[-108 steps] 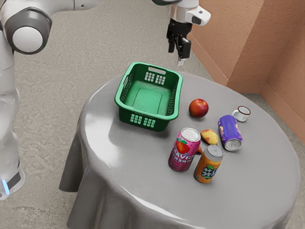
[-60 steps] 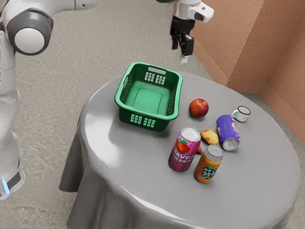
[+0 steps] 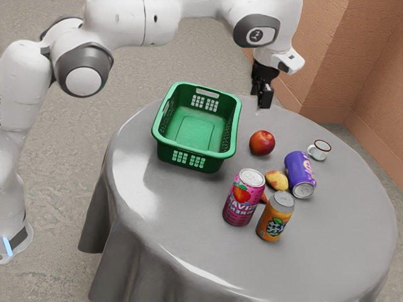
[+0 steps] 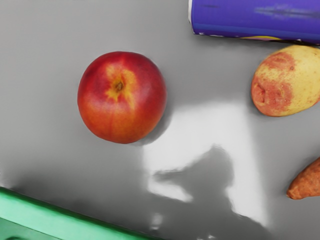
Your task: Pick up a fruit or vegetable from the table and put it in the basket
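In the exterior view, you are seeing the end effector (image 3: 260, 99) hanging above the bench (image 3: 340, 233), released, its two fingers standing apart and pointing down. In the wrist view, you are looking down on a nectarine (image 4: 120, 100), whose red skin is turning yellow around the stem. It is sitting on the bench, between the green plastic basket (image 3: 194, 152) and a purple can (image 3: 300, 173) that is lying on its side.

Just beside that can, you are seeing a yellow potato with red patches (image 4: 287, 82). The tip of a sweet potato (image 4: 307, 182) is poking into the wrist view near it; in the exterior view, the pink can and the orange can are partly hiding this one from you. The pink can (image 3: 244, 198), with a strawberry on its label, is standing upright, and the orange can (image 3: 275, 217) is standing upright close beside it.

Farther toward the exterior view's right, a white mug with a red rim (image 3: 321, 150) is resting upright near the purple can. The basket is standing upright on the bench, toward the exterior view's left from the nectarine.
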Available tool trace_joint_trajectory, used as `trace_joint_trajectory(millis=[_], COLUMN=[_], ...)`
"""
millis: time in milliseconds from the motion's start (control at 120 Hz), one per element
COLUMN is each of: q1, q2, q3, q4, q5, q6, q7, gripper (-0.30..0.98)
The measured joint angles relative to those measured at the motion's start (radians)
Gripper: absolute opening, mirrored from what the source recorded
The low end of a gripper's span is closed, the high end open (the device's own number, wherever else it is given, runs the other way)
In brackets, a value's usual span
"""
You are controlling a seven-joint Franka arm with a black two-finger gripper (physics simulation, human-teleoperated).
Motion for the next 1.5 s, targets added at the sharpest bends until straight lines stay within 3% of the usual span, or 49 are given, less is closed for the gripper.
trace_joint_trajectory(millis=[367, 458, 533, 783, 1500], q1=[0.113, 0.224, 0.259, 0.272, 0.274], q2=[0.085, 0.105, 0.109, 0.126, 0.253], q3=[-0.002, -0.15, -0.22, -0.259, -0.315], q4=[0.018, 0.027, 0.029, 0.033, 0.162], q5=[-0.001, 0.012, 0.039, 0.084, 0.092], q6=[0.074, 0.089, 0.099, 0.113, 0.16], q7=[0.166, 0.202, 0.227, 0.294, 0.408], gripper=[0.69, 0.69, 0.69, 0.69, 0.69])
